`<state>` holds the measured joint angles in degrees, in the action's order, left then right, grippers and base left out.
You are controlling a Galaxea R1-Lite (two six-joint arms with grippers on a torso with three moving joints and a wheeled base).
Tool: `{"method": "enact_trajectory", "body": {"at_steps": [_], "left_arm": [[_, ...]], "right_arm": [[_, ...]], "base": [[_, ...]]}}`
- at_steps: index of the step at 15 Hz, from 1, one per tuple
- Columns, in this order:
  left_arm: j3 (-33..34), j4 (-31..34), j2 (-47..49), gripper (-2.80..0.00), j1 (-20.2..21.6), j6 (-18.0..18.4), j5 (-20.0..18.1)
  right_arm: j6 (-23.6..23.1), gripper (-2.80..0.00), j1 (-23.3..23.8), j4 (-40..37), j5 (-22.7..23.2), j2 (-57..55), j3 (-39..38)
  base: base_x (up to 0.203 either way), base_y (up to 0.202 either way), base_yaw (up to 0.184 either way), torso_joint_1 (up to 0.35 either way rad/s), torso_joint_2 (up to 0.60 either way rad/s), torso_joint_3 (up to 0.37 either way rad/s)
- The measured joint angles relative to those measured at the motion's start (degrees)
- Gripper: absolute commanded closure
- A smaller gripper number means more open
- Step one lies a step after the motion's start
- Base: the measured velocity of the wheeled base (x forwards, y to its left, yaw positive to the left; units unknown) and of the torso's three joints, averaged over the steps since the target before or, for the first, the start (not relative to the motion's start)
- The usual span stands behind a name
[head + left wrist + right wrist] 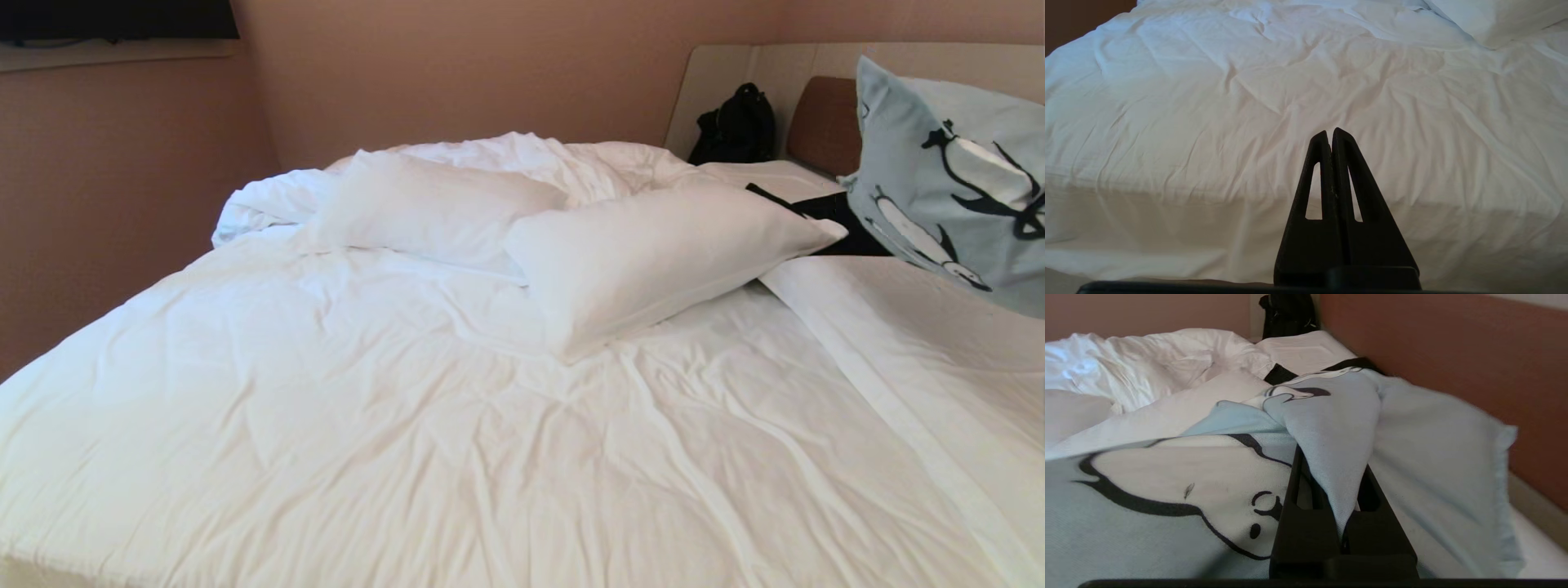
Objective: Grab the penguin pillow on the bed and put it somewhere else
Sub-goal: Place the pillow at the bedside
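1. Step in hand: carry phase. The right gripper [1339,486] is clamped on a pinched fold of the penguin pillow [951,175], light blue cloth bunched between its fingers in the right wrist view.
2. Pillow location: at the right edge of the head view, up off the bed [343,408], in front of the brown headboard [824,122]. Part of it runs out of frame, so I cannot tell whether its lower end touches the sheet.
3. Left gripper [1331,134]: fingers pressed together, holding nothing, parked low at the near edge of the mattress, pointing across the duvet. Idle.
4. Other items: two white pillows [653,253] mid-bed, a black bag [735,126] in the far corner by the headboard, and a black strap [816,214] lying under the lifted pillow.
5. Next move, my judgement: swing the pillow clear of the headboard and strap, choose a bare stretch of duvet, lower it, then let go.
6. Risk: the grip is on fabric only, so the stuffing can sag or swing. Move slowly.
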<state>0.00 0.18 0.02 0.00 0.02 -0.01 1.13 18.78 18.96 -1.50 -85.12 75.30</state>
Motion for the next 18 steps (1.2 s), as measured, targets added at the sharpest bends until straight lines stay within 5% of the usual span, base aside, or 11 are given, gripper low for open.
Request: {"method": "enact_trajectory", "body": {"at_steps": [4, 9, 18], "left_arm": [[0.0, 0.0, 0.0, 0.0, 0.0, -0.02, 0.01], [0.0, -0.02, 0.0, 0.0, 0.0, 0.0, 0.01], [0.0, 0.0, 0.0, 0.0, 0.0, 0.0, 0.0]], "right_arm": [[-3.23, 0.0, 6.82, -8.54, 9.23, -6.1, 11.31], [-11.37, 0.0, 9.84, -19.55, 17.02, -15.15, 22.33], [-23.23, 0.0, 15.58, -30.51, 19.33, -28.67, 35.42]], "base": [[0.0, 0.0, 0.0, 0.0, 0.0, 0.0], [0.0, 0.0, 0.0, 0.0, 0.0, 0.0], [0.0, 0.0, 0.0, 0.0, 0.0, 0.0]]}}
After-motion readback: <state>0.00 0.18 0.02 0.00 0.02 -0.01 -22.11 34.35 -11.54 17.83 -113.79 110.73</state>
